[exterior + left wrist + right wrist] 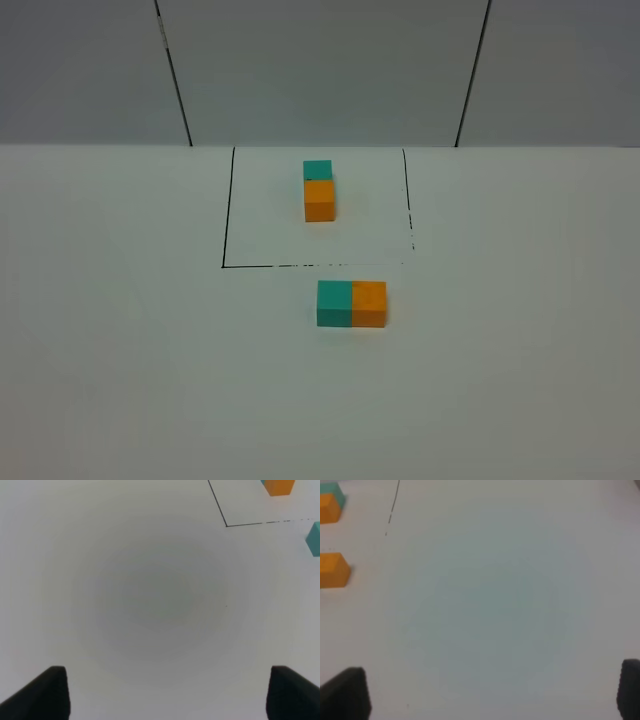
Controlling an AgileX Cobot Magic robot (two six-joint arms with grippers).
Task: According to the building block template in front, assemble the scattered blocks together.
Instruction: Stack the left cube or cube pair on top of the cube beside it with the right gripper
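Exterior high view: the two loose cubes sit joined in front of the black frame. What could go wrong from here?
1. The loose teal cube and loose orange cube lie side by side, but the template runs front to back, teal behind orange. The layout may count as mismatched.
2. Any correction means a regrasp. The left gripper and right gripper, both open over the table, could knock the touching pair apart or across the nearby black line.
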